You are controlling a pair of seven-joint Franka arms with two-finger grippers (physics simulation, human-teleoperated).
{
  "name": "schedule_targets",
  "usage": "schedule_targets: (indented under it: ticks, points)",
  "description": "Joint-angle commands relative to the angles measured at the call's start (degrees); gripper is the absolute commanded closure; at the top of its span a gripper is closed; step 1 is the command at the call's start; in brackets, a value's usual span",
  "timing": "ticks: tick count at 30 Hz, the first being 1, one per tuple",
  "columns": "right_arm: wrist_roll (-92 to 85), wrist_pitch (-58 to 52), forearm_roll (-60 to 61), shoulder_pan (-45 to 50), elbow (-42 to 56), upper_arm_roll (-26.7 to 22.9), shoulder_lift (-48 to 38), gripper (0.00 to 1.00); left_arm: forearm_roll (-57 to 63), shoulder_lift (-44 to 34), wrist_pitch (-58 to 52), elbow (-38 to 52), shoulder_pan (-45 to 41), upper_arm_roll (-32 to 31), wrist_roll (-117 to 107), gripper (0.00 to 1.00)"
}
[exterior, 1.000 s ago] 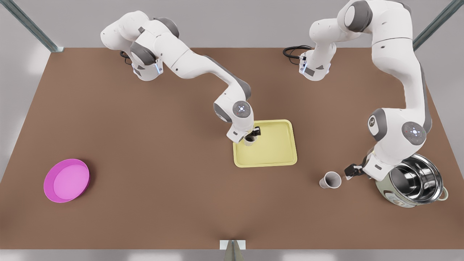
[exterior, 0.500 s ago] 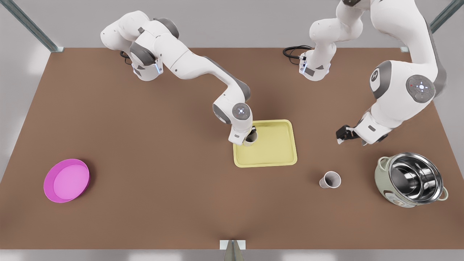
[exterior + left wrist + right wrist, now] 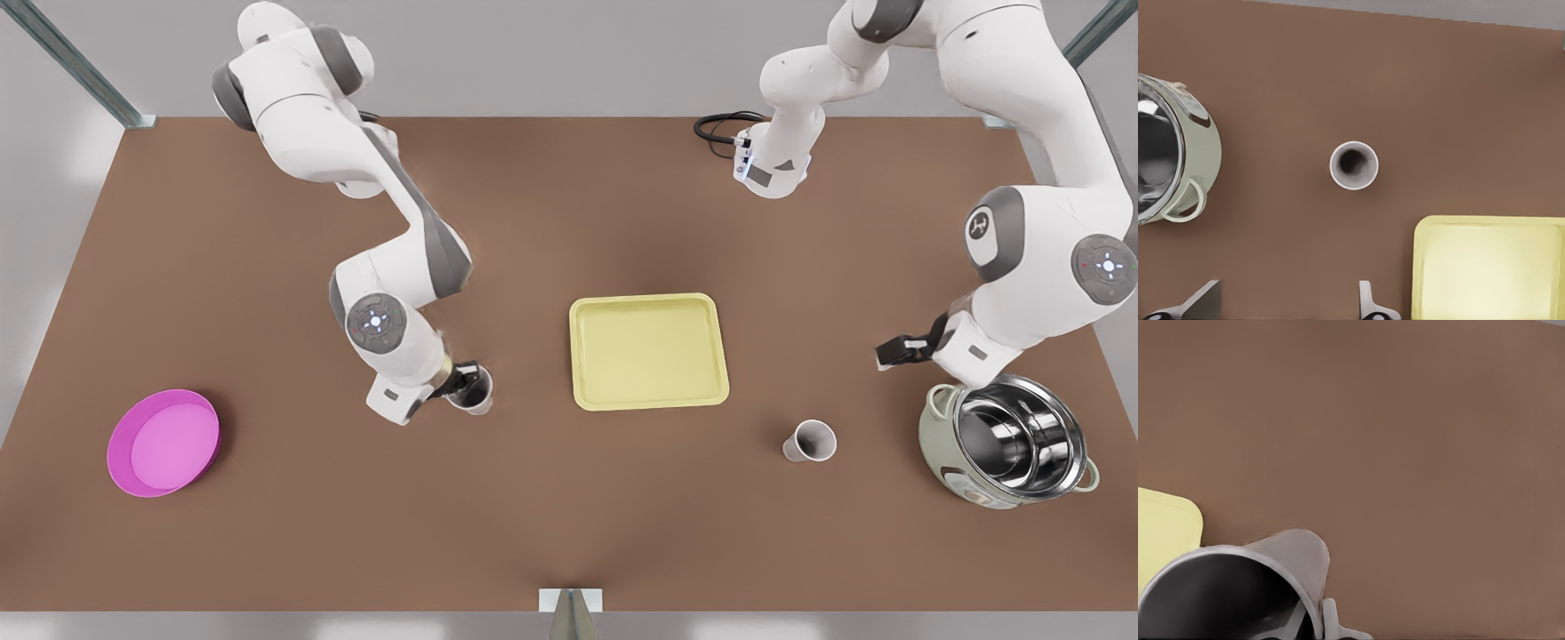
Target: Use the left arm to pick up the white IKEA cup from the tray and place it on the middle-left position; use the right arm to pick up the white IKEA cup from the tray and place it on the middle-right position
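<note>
The brown table (image 3: 569, 204) carries everything. The pale-yellow tray (image 3: 649, 351) lies at its middle with no cup left on it. A steel-lined pot (image 3: 933, 418) sits toward the front view's right, and a magenta plate (image 3: 120, 462) lies far toward the front view's left; neither belongs to the task. One cup (image 3: 811, 442) stands upright on the bare table between tray and pot, well apart from both. That looks like the middle-left spot, so the left arm's half seems done. The left gripper (image 3: 892, 353) hovers beside the pot's far rim with its jaws apart and nothing between them. It is well apart from that cup, which its wrist camera looks down into (image 3: 1353, 165), and it appears to be waiting. The other cup (image 3: 478, 397) is off the tray on the front view's left of it, clamped in the right gripper (image 3: 462, 384). One finger (image 3: 1331, 620) is pressed against its wall (image 3: 1291, 553), a rim grip that keeps the mouth upward for setting down. I cannot tell whether its base touches the table. What remains, I judge, is to lower it at the middle-right spot and let go.
</note>
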Motion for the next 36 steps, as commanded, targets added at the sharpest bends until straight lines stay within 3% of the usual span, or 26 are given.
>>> schedule_targets:
  ticks: [1,3,7,11,13,19,36]
  points:
    - [-47.53,-3.04,-2.82,-1.95,0.15,-2.52,1.71,1.00,-0.69,-0.05,0.18,0.06,0.05,-0.04,0.18,0.00]
    - [-53.77,-0.06,-2.73,-2.03,3.23,-6.83,5.05,1.00,-0.77,-0.05,0.18,0.06,0.14,0.05,0.53,0.00]
    - [-55.27,2.58,-2.82,-2.47,4.99,-10.44,11.29,1.00,-0.60,-0.14,0.00,-0.81,-0.30,-0.65,4.05,0.00]
    - [-55.27,6.98,-2.65,-3.53,5.43,-10.70,15.87,1.00,0.02,0.04,0.27,-0.29,-1.62,-0.65,3.96,0.00]
    - [-54.48,1.44,-2.20,-3.53,5.25,-10.44,15.87,1.00,1.69,0.13,0.18,-0.38,-2.85,-0.57,2.11,0.00]
    - [-54.30,-0.93,-1.24,-3.62,5.34,-10.53,15.69,1.00,2.92,0.74,3.07,-0.11,-2.85,-0.48,2.64,0.00]
    - [-54.56,11.55,0.61,-3.70,5.52,-8.42,14.55,1.00,2.57,1.01,3.43,-0.20,-2.33,-0.30,2.29,0.00]
